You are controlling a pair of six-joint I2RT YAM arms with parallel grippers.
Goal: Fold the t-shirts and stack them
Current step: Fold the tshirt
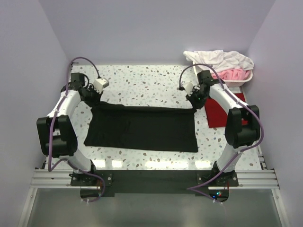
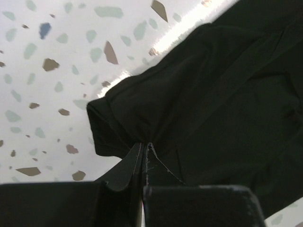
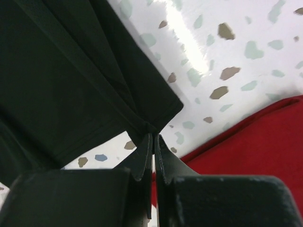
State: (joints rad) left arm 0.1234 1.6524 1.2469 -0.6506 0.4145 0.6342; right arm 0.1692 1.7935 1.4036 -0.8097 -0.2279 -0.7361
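While both jaws pinch shut on its far corners, seemingly to hold it taut for folding, the black t-shirt (image 1: pixel 142 127) lies spread across the tabletop (image 1: pixel 142 80), the dark red t-shirt (image 1: pixel 218 114) just right.

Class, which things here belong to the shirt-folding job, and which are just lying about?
Job: black shirt, red shirt, left pincer and right pincer, both shut on the black shirt.
Lying about: tub, white cloth, pink cloth.
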